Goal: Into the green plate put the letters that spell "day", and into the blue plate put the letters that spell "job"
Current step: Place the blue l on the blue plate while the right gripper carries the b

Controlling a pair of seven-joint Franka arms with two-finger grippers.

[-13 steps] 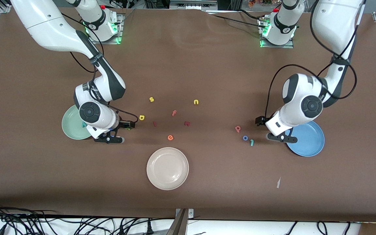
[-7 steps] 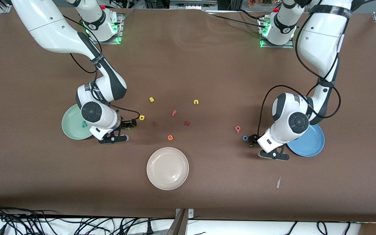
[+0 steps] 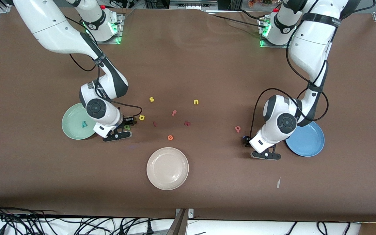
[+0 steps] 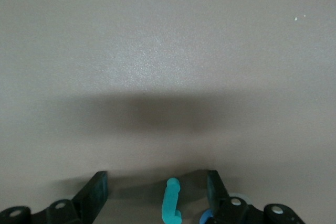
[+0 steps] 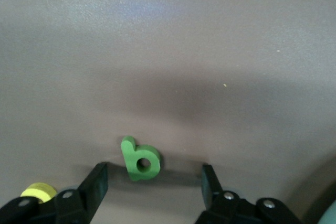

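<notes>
The right gripper [image 5: 152, 182] is low over the table [image 3: 207, 65], just beside the green plate [image 3: 73, 129] on the side toward the middle of the table. Its jaws stand apart, and the dark green letter [image 5: 139, 160] lies flat on the table between the two fingers without touching either of them; nothing is held. The yellow rounded letter [image 3: 141, 117] lies just beside this gripper, a little farther from the front camera. The teal "y" [image 3: 84, 124] lies inside the green plate.

The left gripper [image 4: 156, 198] is low over the table next to the blue plate [image 3: 308, 142], on the side toward the middle. Its jaws are also apart, and the teal "j" [image 4: 171, 202] lies on the table between the fingers, free of both. The blue "o" [image 4: 206, 216] shows only as a small edge beside one finger of this gripper. The salmon-pink "b" [image 3: 238, 129] lies near, a little farther from the front camera. The blue plate holds no letter.

In the middle of the table lie the yellow "s" [image 3: 151, 99], the yellow "n" [image 3: 196, 102], the pink "f" [image 3: 174, 113] and the orange "e" [image 3: 170, 137]. The cream-white plate [image 3: 167, 168] sits nearer to the front camera than these letters
</notes>
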